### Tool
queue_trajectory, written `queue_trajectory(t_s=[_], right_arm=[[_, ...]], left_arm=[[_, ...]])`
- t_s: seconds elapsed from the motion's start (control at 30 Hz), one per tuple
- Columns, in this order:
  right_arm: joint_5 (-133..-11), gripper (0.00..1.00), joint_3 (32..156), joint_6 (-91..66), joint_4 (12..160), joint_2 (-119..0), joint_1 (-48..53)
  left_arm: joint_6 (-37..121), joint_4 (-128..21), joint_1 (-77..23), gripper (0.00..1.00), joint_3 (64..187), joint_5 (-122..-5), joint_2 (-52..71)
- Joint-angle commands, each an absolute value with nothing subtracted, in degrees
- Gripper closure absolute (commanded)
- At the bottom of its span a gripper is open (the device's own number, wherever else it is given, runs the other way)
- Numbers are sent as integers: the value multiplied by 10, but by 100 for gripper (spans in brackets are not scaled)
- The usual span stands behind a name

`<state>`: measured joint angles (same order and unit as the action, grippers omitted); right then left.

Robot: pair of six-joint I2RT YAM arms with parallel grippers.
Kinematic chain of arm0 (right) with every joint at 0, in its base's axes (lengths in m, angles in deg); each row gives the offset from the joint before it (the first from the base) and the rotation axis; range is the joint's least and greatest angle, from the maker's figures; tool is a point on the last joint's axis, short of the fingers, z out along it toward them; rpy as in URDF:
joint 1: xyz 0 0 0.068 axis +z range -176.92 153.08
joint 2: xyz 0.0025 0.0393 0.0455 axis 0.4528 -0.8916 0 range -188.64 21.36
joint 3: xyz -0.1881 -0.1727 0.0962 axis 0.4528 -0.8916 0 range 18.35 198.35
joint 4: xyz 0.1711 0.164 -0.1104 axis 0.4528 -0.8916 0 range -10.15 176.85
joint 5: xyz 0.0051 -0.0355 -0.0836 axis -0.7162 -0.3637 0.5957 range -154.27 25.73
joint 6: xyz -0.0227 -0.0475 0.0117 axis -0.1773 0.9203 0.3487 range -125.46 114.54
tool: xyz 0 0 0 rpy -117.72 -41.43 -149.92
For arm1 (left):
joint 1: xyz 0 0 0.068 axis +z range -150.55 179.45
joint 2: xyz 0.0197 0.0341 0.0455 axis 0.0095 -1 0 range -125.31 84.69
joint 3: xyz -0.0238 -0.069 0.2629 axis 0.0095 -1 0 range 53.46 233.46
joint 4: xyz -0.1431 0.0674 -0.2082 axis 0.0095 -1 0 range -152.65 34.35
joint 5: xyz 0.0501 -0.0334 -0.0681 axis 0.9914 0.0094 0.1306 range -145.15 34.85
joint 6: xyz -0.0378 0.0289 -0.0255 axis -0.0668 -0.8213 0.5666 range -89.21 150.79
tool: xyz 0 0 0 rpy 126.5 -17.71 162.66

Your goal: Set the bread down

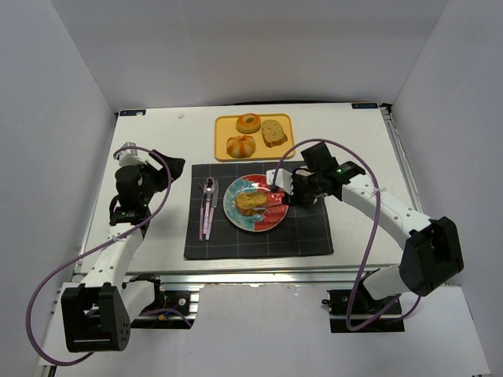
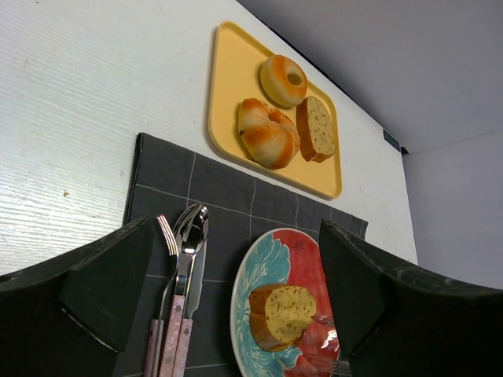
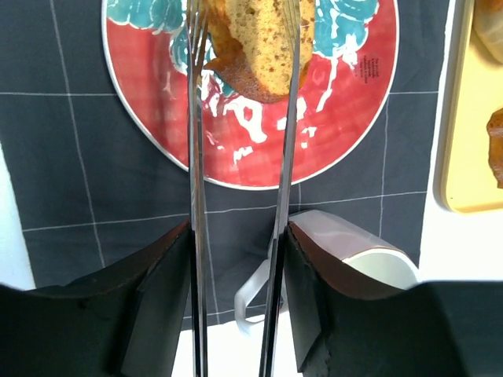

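Observation:
The bread (image 1: 251,203), a golden-yellow slice with brown crust, lies on the red and teal plate (image 1: 271,221). It also shows in the left wrist view (image 2: 284,314) and the right wrist view (image 3: 263,47). My right gripper (image 1: 295,191) (image 3: 236,267) is shut on metal tongs (image 3: 192,196). The tong tips stand on either side of the bread, over the plate (image 3: 314,133). My left gripper (image 1: 165,169) (image 2: 236,275) is open and empty, left of the mat, facing the plate (image 2: 251,275).
A yellow tray (image 1: 224,153) behind the plate holds a bagel (image 1: 248,122), a round orange bun (image 1: 241,145) and a speckled slice (image 1: 273,132). Cutlery (image 1: 208,206) lies on the dark mat (image 1: 306,236). A white mug (image 3: 377,259) sits under my right gripper.

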<state>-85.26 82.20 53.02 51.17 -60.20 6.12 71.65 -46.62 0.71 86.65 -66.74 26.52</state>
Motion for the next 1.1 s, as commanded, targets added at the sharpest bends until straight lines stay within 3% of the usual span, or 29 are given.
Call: queue_trajectory(t_s=[0.0,0.17,0.27,0.37,0.47,0.5,0.53,0.63,0.87,0.97,1.03,1.07], right_arm=[[-871,48,836,509,509,-573,62],[-888,66,870,408,558,-535,50],[-902,82,896,308,593,-535,8],[-923,91,908,203,628,-541,-78],[-912,96,898,106,669,-544,-187],[-910,100,881,83,681,-543,-246],[-893,100,868,60,708,-542,-272],[-828,100,799,-3,765,-547,-353],[-753,94,673,-40,862,-621,-394],[-747,86,660,-50,888,-654,-394],[-743,68,658,-45,882,-673,-393],[-742,61,659,-41,871,-679,-393]], left_arm=[[713,-466,3,5,879,-672,281],[720,-456,3,6,883,-676,284],[727,-447,3,7,886,-686,277],[732,-441,3,13,888,-696,268],[736,-429,3,33,889,-710,255],[739,-428,3,54,890,-716,250],[741,-427,4,64,891,-718,246],[746,-416,-1,79,894,-733,226],[725,-445,-42,71,926,-731,191],[721,-456,-47,64,932,-729,192],[720,-463,-50,55,932,-721,199],[719,-465,-51,44,931,-719,201]])
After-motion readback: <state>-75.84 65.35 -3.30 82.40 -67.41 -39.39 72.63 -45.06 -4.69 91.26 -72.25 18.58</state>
